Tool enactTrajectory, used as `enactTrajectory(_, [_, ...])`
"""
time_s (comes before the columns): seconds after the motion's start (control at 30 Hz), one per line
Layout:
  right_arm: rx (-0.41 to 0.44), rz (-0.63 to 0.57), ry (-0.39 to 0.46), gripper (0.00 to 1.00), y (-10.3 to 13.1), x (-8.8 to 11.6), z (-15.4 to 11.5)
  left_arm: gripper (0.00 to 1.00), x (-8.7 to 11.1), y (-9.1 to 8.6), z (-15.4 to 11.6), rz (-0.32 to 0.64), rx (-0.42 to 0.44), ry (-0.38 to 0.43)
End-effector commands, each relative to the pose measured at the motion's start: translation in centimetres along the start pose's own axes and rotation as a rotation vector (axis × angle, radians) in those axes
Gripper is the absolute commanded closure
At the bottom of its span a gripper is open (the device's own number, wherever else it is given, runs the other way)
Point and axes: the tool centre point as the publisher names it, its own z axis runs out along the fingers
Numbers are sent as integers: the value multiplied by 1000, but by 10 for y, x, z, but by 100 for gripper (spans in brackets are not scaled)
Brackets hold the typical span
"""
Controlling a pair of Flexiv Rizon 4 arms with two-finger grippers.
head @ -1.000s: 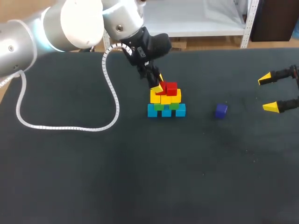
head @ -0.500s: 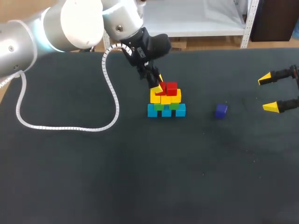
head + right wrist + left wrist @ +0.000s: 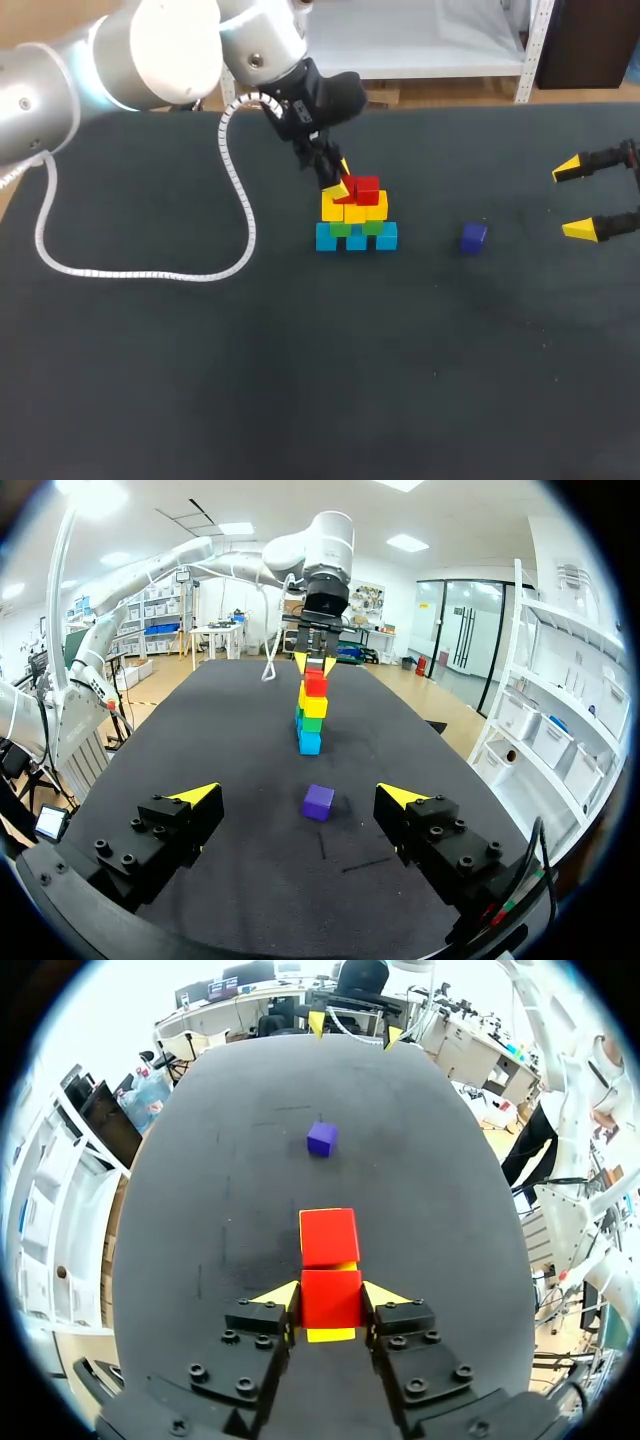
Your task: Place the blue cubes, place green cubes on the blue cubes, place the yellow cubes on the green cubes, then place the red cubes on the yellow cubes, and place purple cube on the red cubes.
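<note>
Stack (image 3: 356,215) mid-table in head view, built blue, green, yellow; purple cube (image 3: 473,237) lies right of it, unplaced. Left wrist view: left gripper (image 3: 331,1295) clamps one red cube (image 3: 331,1307) beside the other, atop yellow. Right wrist view: right gripper (image 3: 298,798) wide, empty.

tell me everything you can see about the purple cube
The purple cube is a small, plain block with matte faces and crisp edges. It sits flat and alone on the dark table, between the stacked cubes and the open right gripper, touching neither. Nothing grips it.
</note>
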Motion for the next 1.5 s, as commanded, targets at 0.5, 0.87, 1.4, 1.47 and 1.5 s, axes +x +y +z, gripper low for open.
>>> enactTrajectory(0.5, [1,-1,-1,0,0,0,1,0,-2,2,-1,-3,4,6])
enactTrajectory(0.87, [1,-1,-1,0,0,0,1,0,11,-27,-44,28,-107,-85])
enactTrajectory(1.4, [1,-1,-1,0,0,0,1,0,104,-65,-79,56,-121,-149])
enactTrajectory(1.47, [1,-1,-1,0,0,0,1,0,115,-67,-83,52,-133,-158])
enactTrajectory(1.5, [1,-1,-1,0,0,0,1,0,118,-67,-84,51,-138,-157])
